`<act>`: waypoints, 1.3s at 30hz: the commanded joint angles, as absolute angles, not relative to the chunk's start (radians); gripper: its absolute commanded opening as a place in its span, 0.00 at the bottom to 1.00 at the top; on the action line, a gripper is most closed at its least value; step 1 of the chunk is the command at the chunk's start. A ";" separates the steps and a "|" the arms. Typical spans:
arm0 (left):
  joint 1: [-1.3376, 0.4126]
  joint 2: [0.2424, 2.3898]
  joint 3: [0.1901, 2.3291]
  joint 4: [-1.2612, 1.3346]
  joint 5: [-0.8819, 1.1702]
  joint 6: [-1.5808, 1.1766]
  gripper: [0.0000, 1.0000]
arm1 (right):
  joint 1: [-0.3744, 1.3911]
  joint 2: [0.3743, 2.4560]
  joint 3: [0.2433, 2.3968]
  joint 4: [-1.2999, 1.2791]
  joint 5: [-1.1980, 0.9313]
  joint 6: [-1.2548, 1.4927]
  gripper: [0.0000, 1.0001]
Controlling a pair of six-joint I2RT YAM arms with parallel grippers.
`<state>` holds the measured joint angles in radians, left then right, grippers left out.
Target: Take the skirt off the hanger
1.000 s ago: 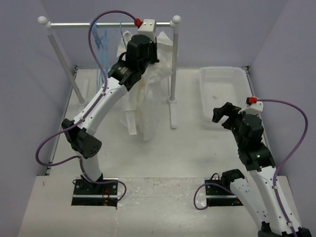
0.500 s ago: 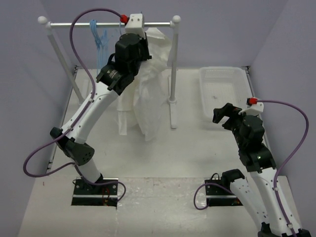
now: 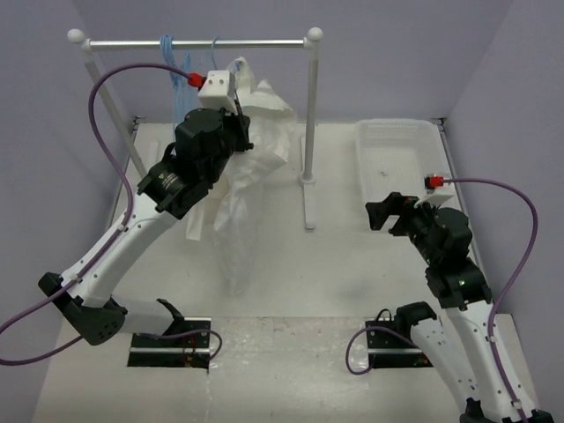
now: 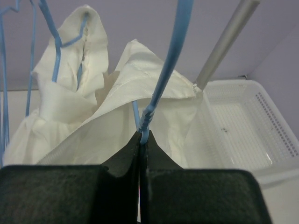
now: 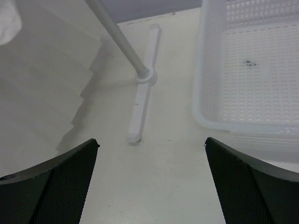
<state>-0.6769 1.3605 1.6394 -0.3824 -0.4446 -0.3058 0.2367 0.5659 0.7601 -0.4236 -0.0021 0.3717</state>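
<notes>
Pinching the hanger (image 4: 168, 58) in left gripper (image 4: 141, 136), seen only by wrist, right gripper (image 5: 152, 143) agape

Left end effector (image 4: 141, 142): two dark fingers (image 4: 117, 163) at the bottom edge, pressed together on a blue wire.
Hanger (image 4: 164, 70): thin light-blue wire. Its twisted neck sits just above the fingertips, and one strand rises steeply to the top edge.
Skirt (image 4: 154, 88): thin white fabric draped behind the gripped wire, peaked at upper centre.
Rest of the skirt: white, to the left, hung on blue wire.
Spare hangers (image 4: 3, 93): blue wires along the left edge.
Pole (image 4: 224, 42): grey metal, slanting down from the upper right to the skirt's edge.
Basket (image 4: 233, 84): white, perforated, on the desk (image 4: 287, 200) at right.
</notes>
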 commanded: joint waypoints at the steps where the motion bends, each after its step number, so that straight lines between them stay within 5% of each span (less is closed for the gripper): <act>1: -0.709 1.266 1.543 -0.282 -0.455 -0.400 0.00 | 0.248 0.551 0.747 -0.364 -0.164 0.304 0.99; 13: -0.870 1.250 1.425 -0.272 -0.889 -0.613 0.00 | 0.838 0.733 0.836 -0.348 -0.103 0.215 0.99; 19: -0.883 1.334 1.456 -0.258 -0.850 -0.666 0.00 | 1.075 0.817 0.982 -0.340 -0.007 0.218 0.99; 33: -0.888 1.414 1.539 -0.270 -0.910 -0.732 0.00 | 1.199 1.074 1.035 -0.258 0.267 0.293 0.99; 35: -0.888 1.416 1.543 -0.270 -0.916 -0.730 0.00 | 1.207 1.100 1.034 -0.227 0.291 0.301 0.89; 36: -0.888 1.419 1.543 -0.267 -0.917 -0.730 0.00 | 1.216 1.114 1.028 -0.215 0.322 0.304 0.52; 38: -0.888 1.422 1.543 -0.262 -0.930 -0.719 0.00 | 1.221 1.111 0.991 -0.167 0.350 0.327 0.02; 39: -0.888 1.427 1.546 -0.261 -0.952 -0.715 0.00 | 1.221 1.091 0.971 -0.154 0.345 0.327 0.00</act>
<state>-0.8837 1.4311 1.4929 -0.3462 -0.8722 -0.6891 1.2118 1.1213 0.9882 -0.2672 0.2565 0.2970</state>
